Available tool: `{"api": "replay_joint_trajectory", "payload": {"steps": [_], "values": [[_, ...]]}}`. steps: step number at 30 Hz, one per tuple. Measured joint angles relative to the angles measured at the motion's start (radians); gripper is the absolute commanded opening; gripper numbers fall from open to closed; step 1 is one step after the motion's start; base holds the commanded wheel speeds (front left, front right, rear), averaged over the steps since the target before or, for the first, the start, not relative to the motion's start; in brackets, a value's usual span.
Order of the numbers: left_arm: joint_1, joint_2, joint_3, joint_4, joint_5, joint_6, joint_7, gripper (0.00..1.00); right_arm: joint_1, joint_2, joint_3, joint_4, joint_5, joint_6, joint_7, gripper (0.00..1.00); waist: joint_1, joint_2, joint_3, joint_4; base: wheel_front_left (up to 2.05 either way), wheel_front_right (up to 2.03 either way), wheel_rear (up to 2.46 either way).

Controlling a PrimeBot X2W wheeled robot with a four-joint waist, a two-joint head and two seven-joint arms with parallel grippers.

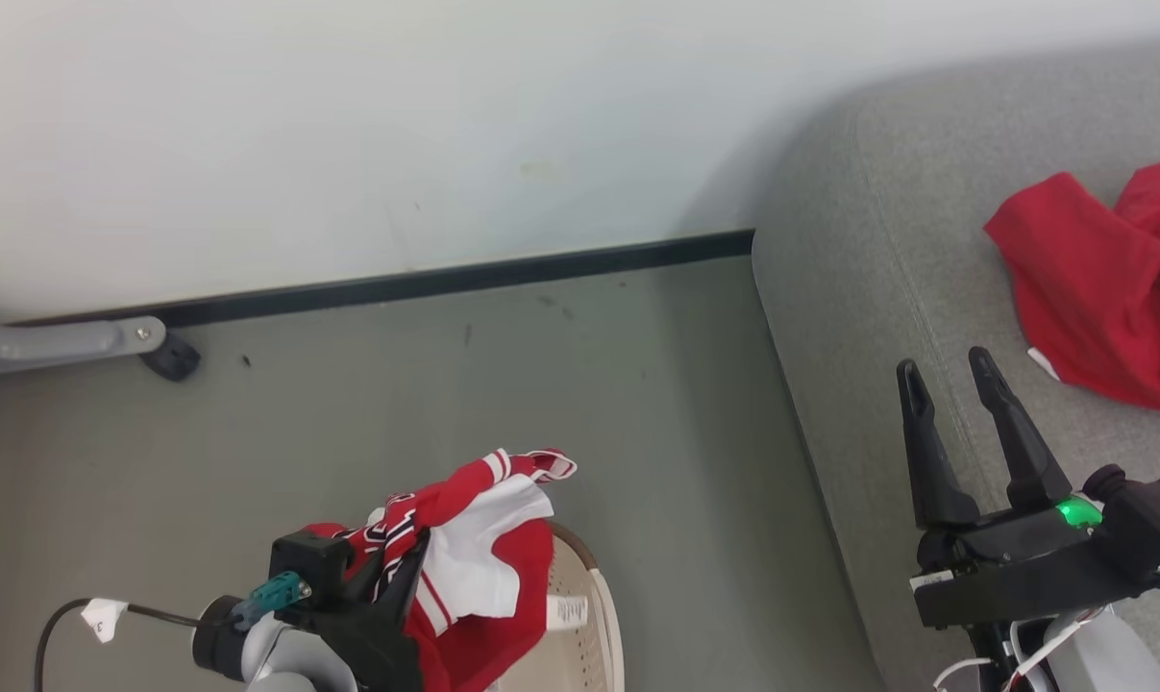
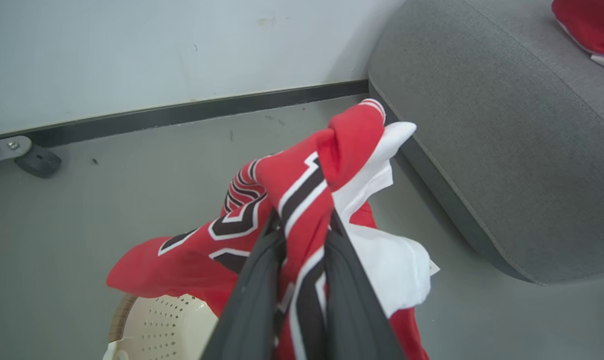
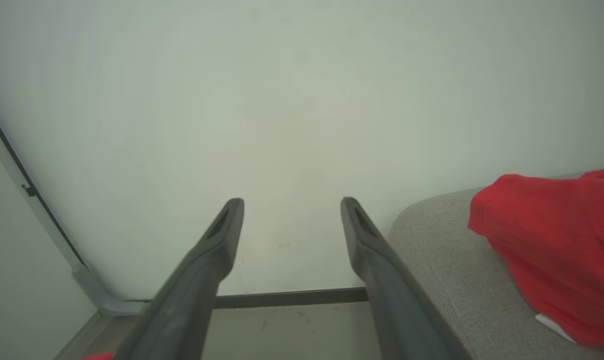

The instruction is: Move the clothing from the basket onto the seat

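Jersey (image 2: 302,180), soft and light, will likely droop, so the bunched fold clenched in left gripper (image 2: 304,225) suits it; right gripper (image 1: 947,365) gapes empty.

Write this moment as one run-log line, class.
left gripper: shut on jersey over basket | right gripper: open, empty | plain red garment: on seat

- Head cam sits up high, looking down at the floor (image 1: 541,432), wall (image 1: 349,115) across the top, seat (image 1: 858,240) on the right, basket (image 1: 604,615) at the bottom edge.
- Left wrist cam is right up close to the jersey (image 2: 302,190), facing the wall.
- Right wrist cam is low by the seat, facing the wall almost level.
- All three catch the skirting strip (image 1: 445,281), seat corner and plain red garment (image 1: 1098,288).
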Motion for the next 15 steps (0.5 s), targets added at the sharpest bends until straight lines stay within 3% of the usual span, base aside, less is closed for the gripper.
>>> {"api": "replay_joint_trajectory", "payload": {"steps": [15], "values": [[0.035, 0.042, -0.013, -0.277, -0.012, 0.000, -0.021, 0.00, 0.059, -0.015, 0.028, 0.000, 0.026, 0.008, 0.000, 1.00, 0.0001, 0.0000, -0.126, 0.030, 0.00, 0.00, 0.00]]}}
